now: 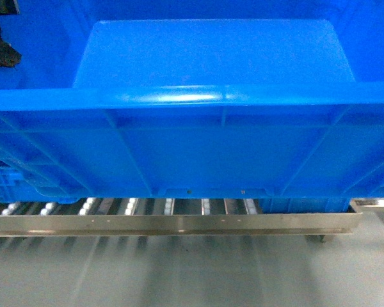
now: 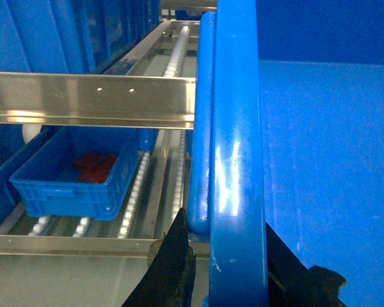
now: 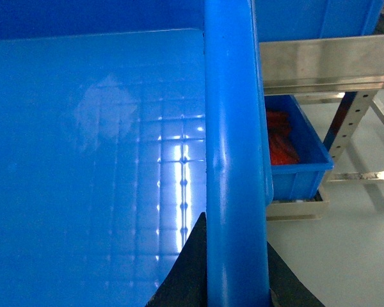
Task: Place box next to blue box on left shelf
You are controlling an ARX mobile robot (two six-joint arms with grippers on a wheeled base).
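Observation:
The box (image 1: 198,128), a large bright-blue ribbed crate, is held up and fills most of the head view. My left gripper (image 2: 233,268) is shut on its left rim (image 2: 237,160), with one dark finger (image 2: 176,268) outside the wall and the other inside. My right gripper (image 3: 237,272) is shut on the right rim (image 3: 233,128) in the same way. Beside the crate runs the left shelf (image 2: 89,99), with steel rails and white rollers (image 2: 178,45). A blue box (image 2: 57,32) stands on its upper level, left of the held crate.
On the lower roller level sit a small blue bin with red parts (image 2: 70,179) and another such bin (image 3: 294,153) at the right. The rack's front rail (image 1: 173,224) crosses under the crate, with grey floor (image 1: 192,275) in front. A perforated rack leg (image 3: 349,128) stands at the right.

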